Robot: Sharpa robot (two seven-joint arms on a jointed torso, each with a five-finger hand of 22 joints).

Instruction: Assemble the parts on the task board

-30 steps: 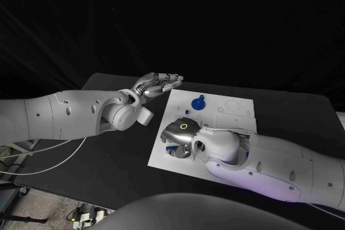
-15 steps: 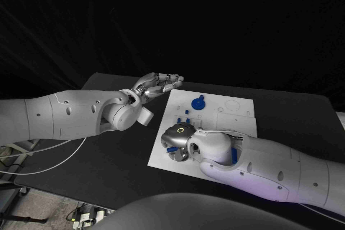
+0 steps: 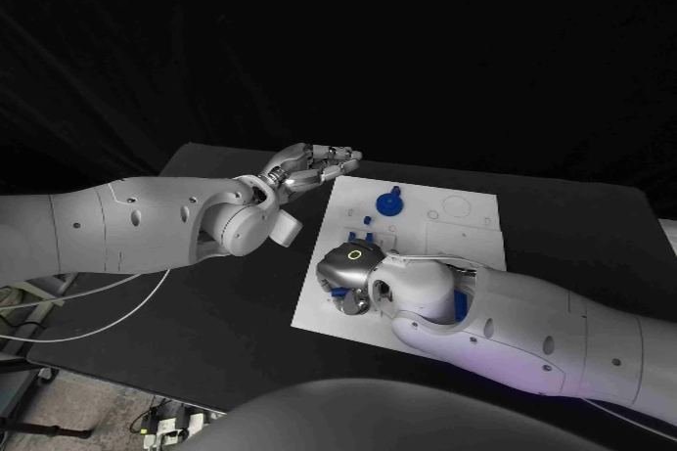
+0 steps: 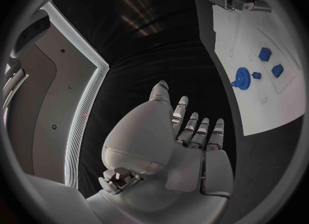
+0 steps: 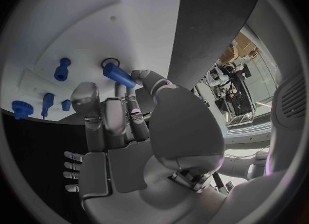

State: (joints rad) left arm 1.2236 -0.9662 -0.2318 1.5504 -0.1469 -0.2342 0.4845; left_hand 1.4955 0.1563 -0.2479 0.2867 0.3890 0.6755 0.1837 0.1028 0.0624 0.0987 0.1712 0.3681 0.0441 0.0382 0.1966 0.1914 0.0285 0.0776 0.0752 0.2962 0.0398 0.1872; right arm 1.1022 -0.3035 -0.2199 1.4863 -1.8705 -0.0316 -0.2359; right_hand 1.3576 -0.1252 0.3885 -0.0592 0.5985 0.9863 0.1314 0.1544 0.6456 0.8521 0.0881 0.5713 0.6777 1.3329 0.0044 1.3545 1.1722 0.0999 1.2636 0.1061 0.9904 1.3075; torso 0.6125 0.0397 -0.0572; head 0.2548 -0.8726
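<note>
The white task board (image 3: 454, 228) lies mid-table. My right hand (image 3: 356, 275) hangs over its near left corner and pinches a blue peg (image 5: 119, 74) between thumb and fingers. The peg's far end sits beside a dark-ringed hole (image 5: 110, 61) in the board (image 5: 90, 23). In the head view a bit of this blue peg (image 3: 343, 295) shows under the hand. A blue gear (image 3: 386, 203) stands at the board's far left, with small blue pieces (image 3: 363, 217) near it. My left hand (image 3: 315, 163) hovers open beyond the board's far left corner, fingers stretched out, holding nothing.
More blue parts stand in the board past my right hand: a peg (image 5: 62, 68), a knob (image 5: 22, 109) and two small studs (image 5: 47, 100). In the left wrist view the gear (image 4: 242, 76) and small blocks (image 4: 264, 54) sit on the board (image 4: 244, 33). Black table (image 3: 211, 304) surrounds the board.
My right hand has shifted slightly toward the board's near left corner, still holding the blue peg. The left hand has stayed put.
</note>
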